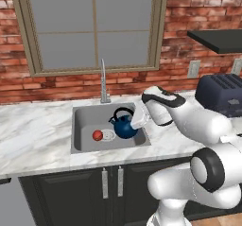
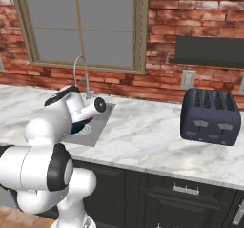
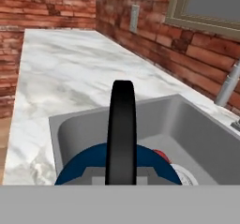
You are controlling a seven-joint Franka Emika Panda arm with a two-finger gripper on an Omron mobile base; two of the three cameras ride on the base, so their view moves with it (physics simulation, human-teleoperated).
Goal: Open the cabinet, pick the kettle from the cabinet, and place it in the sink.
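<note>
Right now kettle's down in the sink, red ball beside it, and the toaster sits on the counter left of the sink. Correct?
One error: the toaster sits on the counter to the right of the sink, not the left. The left base view shows it. The rest holds: the kettle is down in the basin with the red ball beside it.

- A rendered home kitchen: a white marble counter [image 1: 33, 135] runs along a red brick wall [image 2: 200, 12] below a tan-framed window [image 1: 92, 26].
- A grey steel sink [image 1: 82, 118] with a thin chrome faucet [image 1: 103, 81] is sunk in the counter, a dark-blue kettle [image 1: 124, 126] inside it.
- A dark toaster [image 2: 209, 116] stands on the marble beside wall outlets [image 2: 188, 79].
- Black low cabinets [image 1: 71, 192] with silver handles sit beneath.
</note>
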